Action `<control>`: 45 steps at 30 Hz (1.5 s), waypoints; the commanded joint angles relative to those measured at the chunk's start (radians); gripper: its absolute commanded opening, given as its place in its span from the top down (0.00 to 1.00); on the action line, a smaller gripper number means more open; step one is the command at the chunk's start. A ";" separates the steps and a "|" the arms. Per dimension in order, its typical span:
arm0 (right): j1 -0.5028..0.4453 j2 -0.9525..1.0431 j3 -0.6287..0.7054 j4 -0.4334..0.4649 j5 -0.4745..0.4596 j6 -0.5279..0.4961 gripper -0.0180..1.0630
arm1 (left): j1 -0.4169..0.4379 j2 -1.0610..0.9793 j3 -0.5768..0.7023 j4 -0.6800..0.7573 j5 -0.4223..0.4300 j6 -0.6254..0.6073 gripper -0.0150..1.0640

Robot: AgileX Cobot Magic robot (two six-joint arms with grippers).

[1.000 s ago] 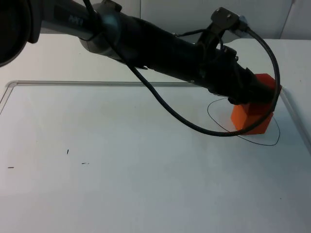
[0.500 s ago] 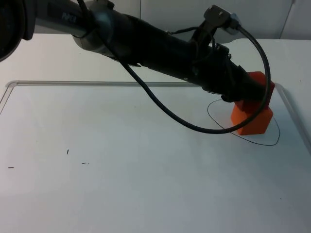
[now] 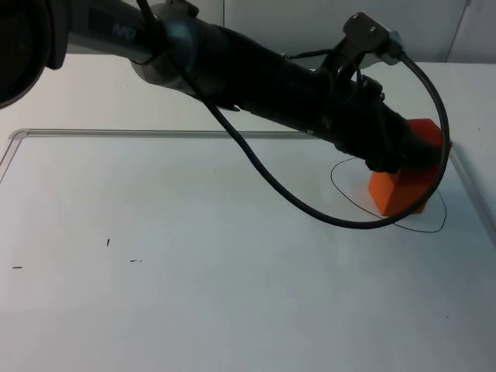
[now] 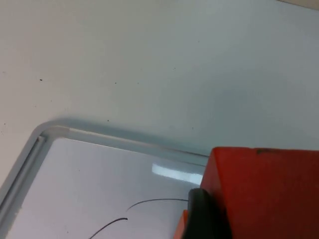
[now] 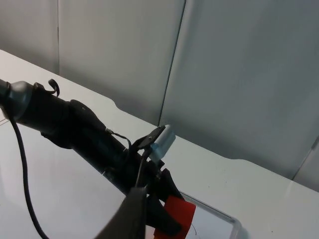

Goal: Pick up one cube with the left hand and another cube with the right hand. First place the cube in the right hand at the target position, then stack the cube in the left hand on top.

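The left claw (image 3: 411, 151) is closed on the upper red cube (image 3: 425, 132), resting it on the lower cube (image 3: 399, 194) inside the drawn circle (image 3: 349, 203) on the worktop (image 3: 194, 294). The upper cube looks offset; releasing so could topple it. The right claw waits raised behind; its fingers cannot be judged.

Even, bright light is falling on the white table (image 3: 194, 294), giving soft, faint shadows. A pale glare patch is shining on the board (image 4: 99, 199) beside the red cube (image 4: 264, 189). The arm's near end (image 3: 19, 43) is looking blurred
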 commanded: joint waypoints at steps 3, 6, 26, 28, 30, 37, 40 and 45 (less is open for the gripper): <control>0.003 -0.001 0.005 -0.010 -0.011 0.004 0.02 | -0.004 0.002 0.004 0.034 -0.026 -0.002 0.40; 0.003 -0.001 0.005 -0.010 -0.011 0.004 0.02 | -0.004 0.002 0.004 0.034 -0.046 -0.004 0.26; 0.003 -0.001 0.005 -0.012 -0.011 0.002 0.02 | 0.010 -0.013 0.004 0.078 0.054 -0.033 0.24; 0.003 -0.001 0.005 -0.012 -0.011 0.002 0.02 | 0.010 -0.024 0.004 0.122 0.066 -0.041 0.24; 0.003 -0.001 0.005 -0.012 -0.011 0.002 0.02 | 0.010 -0.029 0.004 0.160 0.066 -0.066 0.24; 0.003 -0.001 0.005 -0.012 -0.011 0.002 0.02 | 0.051 -0.059 0.004 0.296 0.083 -0.205 0.24; 0.003 -0.001 0.005 -0.012 -0.011 0.002 0.02 | 0.077 -0.082 0.004 0.343 0.116 -0.255 0.24; 0.003 -0.001 0.005 -0.012 -0.011 0.002 0.02 | 0.137 -0.166 0.004 0.453 0.166 -0.396 0.24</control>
